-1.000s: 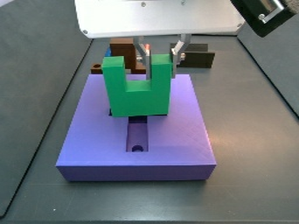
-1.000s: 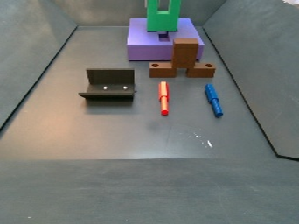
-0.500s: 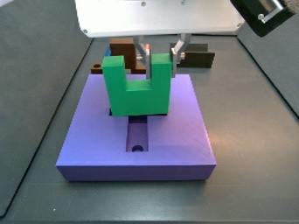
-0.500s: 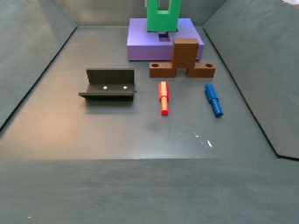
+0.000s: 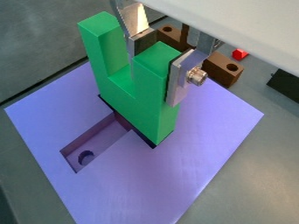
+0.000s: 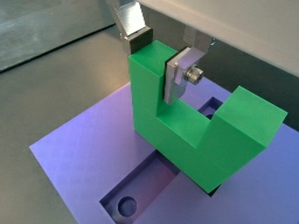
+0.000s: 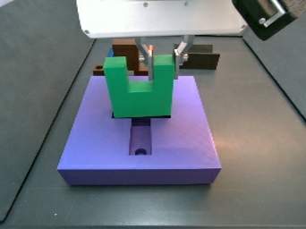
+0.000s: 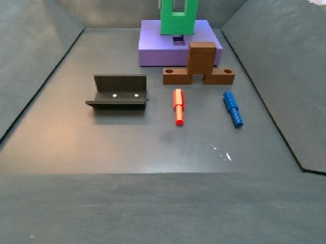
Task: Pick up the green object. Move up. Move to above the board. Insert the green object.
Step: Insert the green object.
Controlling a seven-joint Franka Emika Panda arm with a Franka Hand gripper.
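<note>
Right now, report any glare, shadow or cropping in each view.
In a side view, a small glare spot on the floor, and the green object is cropped at the frame's top. In a wrist view, the gripper clamps one prong, with dark shadow under the block on the board.

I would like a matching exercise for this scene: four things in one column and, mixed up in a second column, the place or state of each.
Things:
1. green object
2. gripper
3. fixture
4. red bar

Places or states:
A. lying on the floor beside the blue bar
B. held over the recess of the board
C. standing alone on the floor
D. closed on one prong

Pairs: 1-B, 2-D, 3-C, 4-A
</note>
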